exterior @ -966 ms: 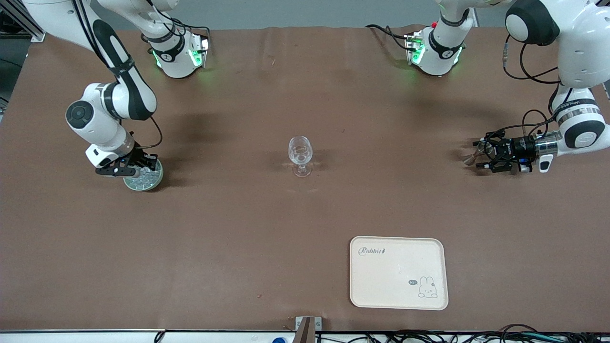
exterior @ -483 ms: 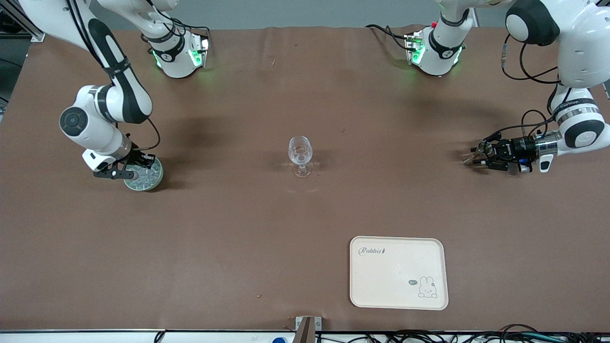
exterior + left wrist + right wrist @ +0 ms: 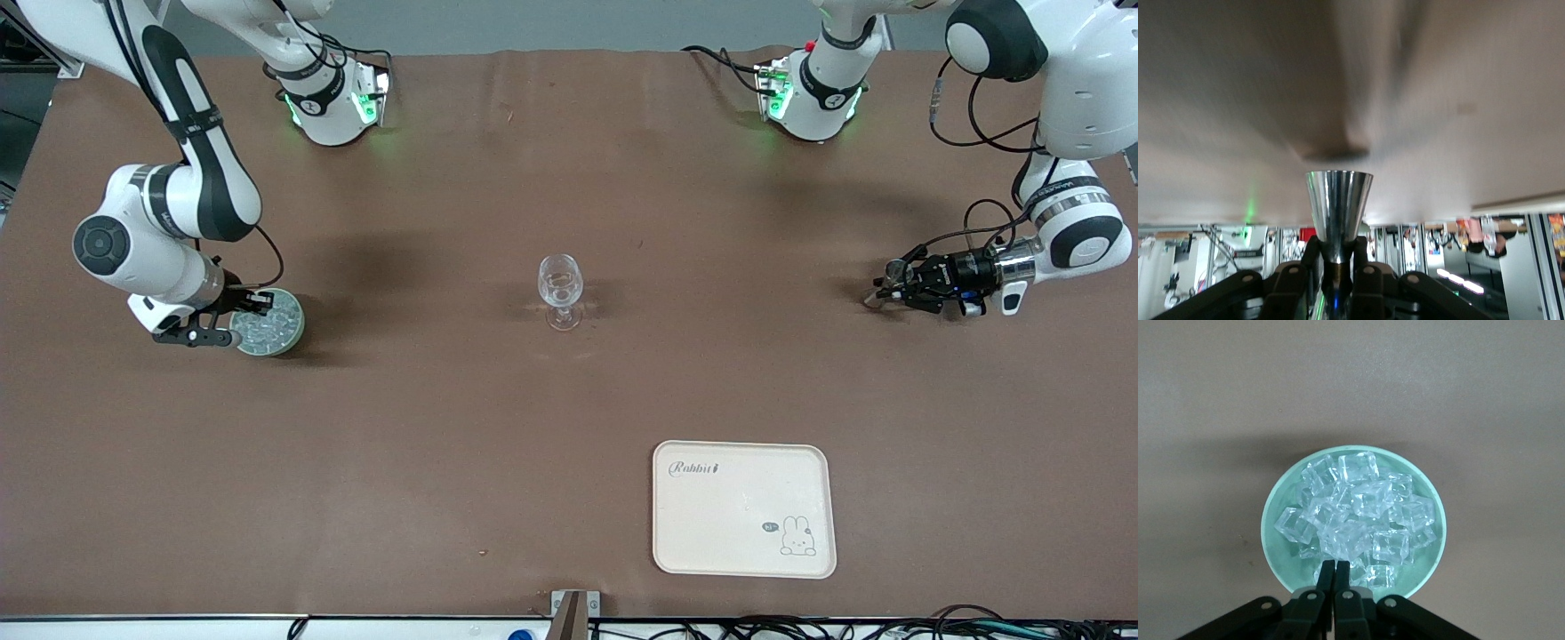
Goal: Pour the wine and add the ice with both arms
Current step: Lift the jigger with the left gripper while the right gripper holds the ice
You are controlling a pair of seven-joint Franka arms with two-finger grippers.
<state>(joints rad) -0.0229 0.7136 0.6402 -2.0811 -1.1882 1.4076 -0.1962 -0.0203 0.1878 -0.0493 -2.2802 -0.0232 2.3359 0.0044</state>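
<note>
Brown cloth covers the whole table. A stemmed glass stands at the centre of the frame, and a cream rabbit tray lies bare lower down, nearer the camera.

My right gripper sits at mid-height of the frame, toward the right arm's end of the table, at the edge of the pale green dish. The ice is heaped in that dish.

In the right wrist view, my right gripper has its two fingers pressed together with nothing visible between them. The tips are poised over the cubes, just inside the dish rim.

As I judge it, the step in hand is lifting one cube. To do it well:
- I should part the fingers only a little more than one cube.
- I should pick a cube on top of the heap and come straight down.
- I should close softly, since clear cubes look slippery and a hard squeeze could flick one out.
- I should keep off the rim so the dish does not slide.

My left gripper waits low over the cloth toward the left arm's end of the table, level with the glass and well apart from it. In the left wrist view, the left gripper is clamped on the narrow base of a small steel cup, flared mouth pointing away. I cannot tell whether the cup holds anything.
</note>
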